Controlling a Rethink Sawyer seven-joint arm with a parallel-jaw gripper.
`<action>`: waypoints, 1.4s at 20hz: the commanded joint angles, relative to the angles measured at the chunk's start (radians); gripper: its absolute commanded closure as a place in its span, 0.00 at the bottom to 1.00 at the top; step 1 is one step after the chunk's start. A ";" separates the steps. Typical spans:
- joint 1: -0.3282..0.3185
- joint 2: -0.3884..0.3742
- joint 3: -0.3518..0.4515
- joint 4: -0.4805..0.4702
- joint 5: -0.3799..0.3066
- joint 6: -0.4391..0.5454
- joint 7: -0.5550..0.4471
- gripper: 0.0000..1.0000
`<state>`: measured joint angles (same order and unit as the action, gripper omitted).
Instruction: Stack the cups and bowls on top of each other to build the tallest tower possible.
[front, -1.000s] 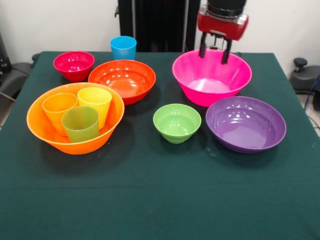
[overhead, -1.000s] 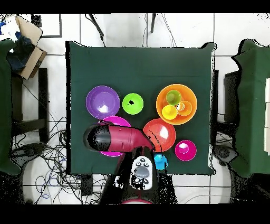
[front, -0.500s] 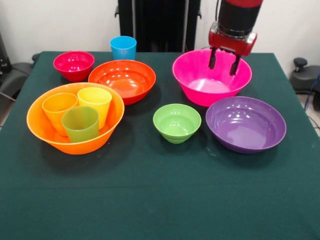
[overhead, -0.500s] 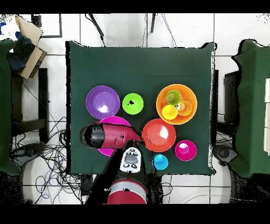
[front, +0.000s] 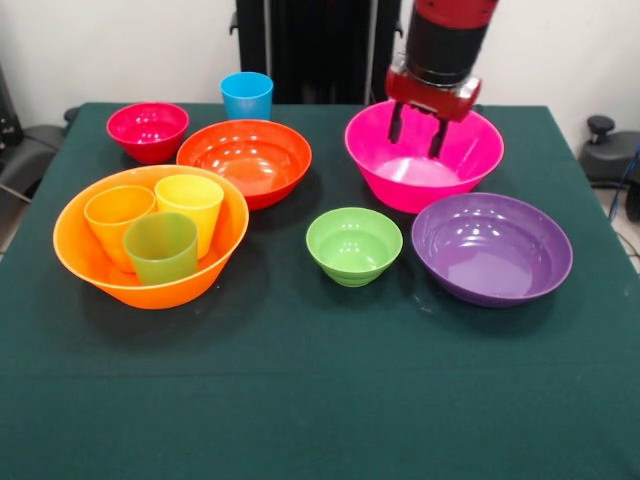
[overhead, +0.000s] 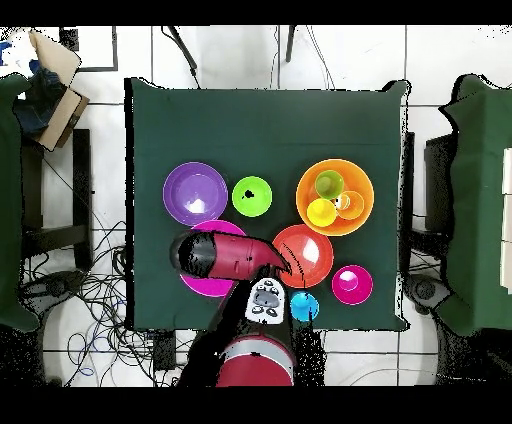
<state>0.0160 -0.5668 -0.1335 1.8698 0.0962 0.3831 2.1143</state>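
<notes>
The large orange bowl (front: 95, 262) stands at the front left and holds the orange cup (front: 117, 220), the yellow cup (front: 190, 205) and the green cup (front: 161, 247). The blue cup (front: 246, 95) stands at the back. The crimson bowl (front: 147, 130), the red-orange bowl (front: 245, 160), the light green bowl (front: 353, 245), the purple bowl (front: 491, 248) and the pink bowl (front: 470, 160) stand apart on the cloth. My gripper (front: 416, 132) is open and empty, hanging over the pink bowl's inside, left of centre. In the overhead view the arm (overhead: 215, 256) covers much of the pink bowl (overhead: 205, 285).
The green tablecloth (front: 320, 400) runs wide in front of the bowls. A black stand's foot is off the table's right side. Cables lie on the floor beside the table (overhead: 90, 290).
My gripper came down over the pink bowl, shifting a little sideways, and stands over its inside. The bowls and cups have not moved.
</notes>
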 joint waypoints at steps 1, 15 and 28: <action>0.013 0.151 -0.047 -0.155 0.027 -0.006 0.176 0.00; -0.046 0.236 0.052 -0.163 0.063 -0.099 0.138 0.00; -0.064 0.238 0.069 -0.174 0.053 -0.088 0.122 0.00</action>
<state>-0.0277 -0.3586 -0.1736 1.7644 0.1169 0.3537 2.1143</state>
